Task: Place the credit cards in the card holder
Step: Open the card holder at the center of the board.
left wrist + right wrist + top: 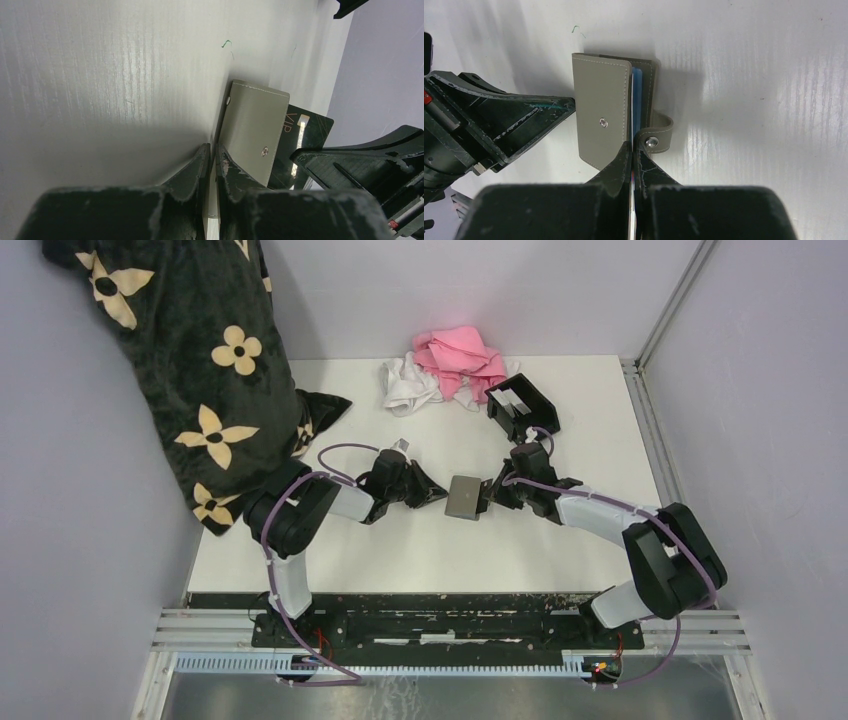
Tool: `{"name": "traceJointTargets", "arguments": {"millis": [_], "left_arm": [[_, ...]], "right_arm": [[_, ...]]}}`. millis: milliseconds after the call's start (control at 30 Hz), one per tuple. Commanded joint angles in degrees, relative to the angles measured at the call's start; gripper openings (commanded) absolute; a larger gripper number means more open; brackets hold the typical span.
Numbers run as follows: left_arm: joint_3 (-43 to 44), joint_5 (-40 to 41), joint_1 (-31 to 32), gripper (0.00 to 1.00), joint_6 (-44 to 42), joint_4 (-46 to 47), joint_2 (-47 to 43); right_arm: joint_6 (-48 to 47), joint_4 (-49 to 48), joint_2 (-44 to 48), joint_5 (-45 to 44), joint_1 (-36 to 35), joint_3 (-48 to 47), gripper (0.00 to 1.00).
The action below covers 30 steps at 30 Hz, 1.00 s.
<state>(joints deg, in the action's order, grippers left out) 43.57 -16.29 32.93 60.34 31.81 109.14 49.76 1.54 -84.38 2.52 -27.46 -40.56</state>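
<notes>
Overhead view of white worktop (400,550) w/ two black robot arms meeting at centre. Between them lies grey wallet (464,498), a folding type w/ a snap stud on its cover.

Left hand (438,496) is at wallet's left side, fingers narrowed to a slit & pinching wallet's edge. It is prob. there to pin wallet so it can't slide when a card is drawn out.

Right hand (632,145) is at opp. side, fingers pressed fully together on thin edge of a card that runs into wallet. Left wrist view shows dark VIP card (302,137) poking out of wallet's far side, right at right hand's tips, so that is likely the card held. Blue card (637,95) sits tucked between wallet's covers. Strap (661,136) w/ snap lies unfastened just beside right hand's fingers, which leaves wallet free to open.

Card holder (540,405), a black open-topped box, stands well apart from wallet, toward back right of worktop behind right hand. It is near pink cloth (460,352) & white cloth (408,388). Light flat pieces, likely cards, are inside it. Black floral fabric (190,360) hangs at back left.

Judged stage: early. One card is gripped but not yet clear of wallet, & at least one more is inside. Next move likely needs a straight pull along the card's plane, w/ left hand bracing, then a carry back-right to card holder.
</notes>
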Motion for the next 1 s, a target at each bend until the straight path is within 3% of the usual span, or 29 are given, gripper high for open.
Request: {"name": "traceJointTargets", "arguments": {"millis": [0,967], "left_arm": [[1.57,1.64,0.47,0.14,-2.51,0.82,0.96],[0.08,2.23,1.57,0.13,-3.49,0.00,1.47]], "right_arm": [[0.43,-3.24,-0.81,0.44,0.41,0.63,0.01],[3.05,-13.09,-5.83,5.47,1.25,4.87,0.01]]}}
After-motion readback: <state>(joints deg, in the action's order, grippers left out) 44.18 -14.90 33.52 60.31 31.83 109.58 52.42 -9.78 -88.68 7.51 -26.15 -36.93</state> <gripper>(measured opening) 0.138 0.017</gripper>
